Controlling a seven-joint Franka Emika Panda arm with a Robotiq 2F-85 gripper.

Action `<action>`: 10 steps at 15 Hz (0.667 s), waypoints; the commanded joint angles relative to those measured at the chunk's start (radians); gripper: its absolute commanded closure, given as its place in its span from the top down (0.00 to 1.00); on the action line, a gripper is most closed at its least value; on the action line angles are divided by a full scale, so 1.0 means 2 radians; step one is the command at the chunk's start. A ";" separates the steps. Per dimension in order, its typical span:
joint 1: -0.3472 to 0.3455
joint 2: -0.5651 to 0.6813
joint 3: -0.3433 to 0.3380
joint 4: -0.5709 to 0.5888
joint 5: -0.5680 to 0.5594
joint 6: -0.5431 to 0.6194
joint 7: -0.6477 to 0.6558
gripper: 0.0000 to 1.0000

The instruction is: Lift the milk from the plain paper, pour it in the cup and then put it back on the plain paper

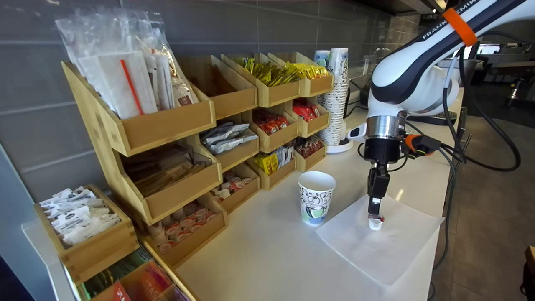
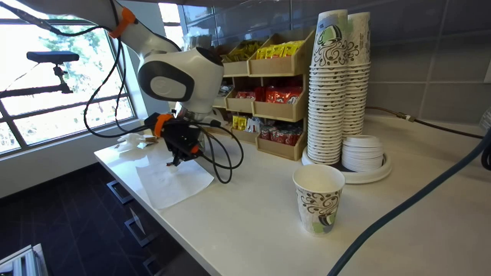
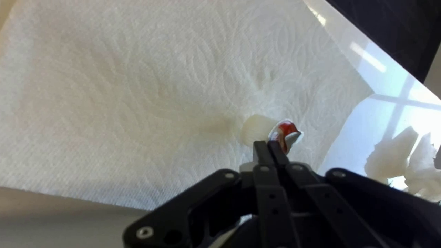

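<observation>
- Gripper (image 3: 268, 143), lower centre of the wrist view: fingertips together, apparently pinching the rim of the milk (image 3: 261, 130).
- Milk: tiny white pot over the plain paper (image 3: 120, 86); touching it or lifted, unclear.
- Paper cup (image 1: 316, 200): upright, right of centre in an exterior view.
- Progress: grip looks made; pouring, done or not, doesn't show; letting go remains.

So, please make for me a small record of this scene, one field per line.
Grip: black two-fingered tool, shut, apparently pinching the rim of a tiny white creamer pot
Top: red foil lid, partly folded up
Underneath: white embossed paper sheet; contact with pot unclear
Pour target: white patterned paper cup, upright near the sheet's corner
Background: tan wooden organizer with yellow packets; tall stacks of paper cups
</observation>
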 commanded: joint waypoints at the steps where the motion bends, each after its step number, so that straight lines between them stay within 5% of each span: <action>1: -0.009 0.008 0.009 0.013 -0.003 -0.010 0.015 0.32; 10: -0.009 0.001 0.009 0.013 -0.008 -0.005 0.023 0.91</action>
